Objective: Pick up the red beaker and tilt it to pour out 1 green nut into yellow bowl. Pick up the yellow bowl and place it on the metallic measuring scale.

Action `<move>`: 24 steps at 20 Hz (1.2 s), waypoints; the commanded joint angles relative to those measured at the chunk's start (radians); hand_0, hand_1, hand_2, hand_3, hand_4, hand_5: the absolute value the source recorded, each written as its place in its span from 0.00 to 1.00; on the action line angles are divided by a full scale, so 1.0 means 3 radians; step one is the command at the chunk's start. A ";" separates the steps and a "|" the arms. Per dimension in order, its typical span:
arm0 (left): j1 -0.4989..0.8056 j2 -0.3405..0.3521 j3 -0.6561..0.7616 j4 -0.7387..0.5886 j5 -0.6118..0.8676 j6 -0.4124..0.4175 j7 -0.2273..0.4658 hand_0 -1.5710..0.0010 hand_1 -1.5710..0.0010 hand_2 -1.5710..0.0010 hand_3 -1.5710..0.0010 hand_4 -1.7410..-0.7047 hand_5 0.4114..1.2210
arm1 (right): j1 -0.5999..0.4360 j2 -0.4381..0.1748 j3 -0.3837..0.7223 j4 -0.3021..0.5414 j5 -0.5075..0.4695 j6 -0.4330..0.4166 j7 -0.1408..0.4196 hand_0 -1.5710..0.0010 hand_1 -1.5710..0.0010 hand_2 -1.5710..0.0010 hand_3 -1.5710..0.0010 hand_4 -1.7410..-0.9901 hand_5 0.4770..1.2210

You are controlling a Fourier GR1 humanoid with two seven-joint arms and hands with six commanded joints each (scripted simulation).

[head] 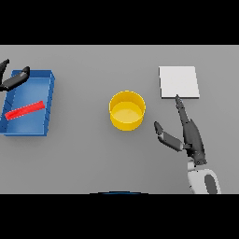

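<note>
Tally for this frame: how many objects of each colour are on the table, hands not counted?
Yellow: 1, the bowl
Blue: 1, the tray
Red: 1, the beaker lying in the tray
White: 1, the scale
Total: 4
No green nut is visible.

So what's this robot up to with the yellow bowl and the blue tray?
Nothing is held at this moment. The yellow bowl stands alone mid-table and looks empty. The right hand lies open beside it, fingers stretched toward the pale square scale. The left hand hovers open at the far corner of the blue tray, where a red beaker lies on its side. No green nut is visible.
</note>
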 commanded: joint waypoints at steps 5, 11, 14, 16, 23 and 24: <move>0.0090 -0.0085 0.0079 -0.0163 0.0132 0.0088 -0.0100 0.99 0.99 0.99 0.99 0.91 0.31 | -0.0344 -0.0438 0.0227 0.0077 0.0341 0.0383 -0.0007 1.00 1.00 1.00 1.00 0.85 0.25; 0.0133 -0.0144 0.0052 -0.0222 0.0143 0.0102 -0.0043 1.00 1.00 1.00 1.00 0.90 0.34 | -0.1079 -0.0949 0.0694 0.0280 0.1144 0.0762 0.0066 1.00 1.00 1.00 1.00 0.79 0.21; 0.0110 -0.0113 0.0084 -0.0211 0.0176 0.0061 -0.0026 1.00 1.00 1.00 1.00 0.90 0.34 | -0.1392 -0.1078 0.0944 0.0470 0.1408 0.0936 -0.0109 1.00 1.00 1.00 1.00 0.77 0.22; 0.0140 -0.0108 0.0073 -0.0253 0.0179 0.0047 -0.0040 1.00 1.00 1.00 1.00 0.90 0.34 | -0.1573 -0.1102 0.1079 0.0665 0.1549 0.1008 -0.0169 1.00 1.00 1.00 1.00 0.77 0.22; 0.0141 -0.0082 0.0111 -0.0211 0.0199 0.0023 -0.0046 1.00 1.00 1.00 1.00 0.90 0.35 | -0.2039 -0.1012 0.1447 0.1215 0.1779 0.1259 -0.0391 1.00 1.00 1.00 1.00 0.78 0.23; 0.0128 -0.0090 0.0103 -0.0182 0.0188 0.0021 -0.0052 1.00 1.00 1.00 1.00 0.90 0.35 | -0.2120 -0.1012 0.1491 0.1280 0.1808 0.1312 -0.0414 1.00 1.00 1.00 1.00 0.78 0.24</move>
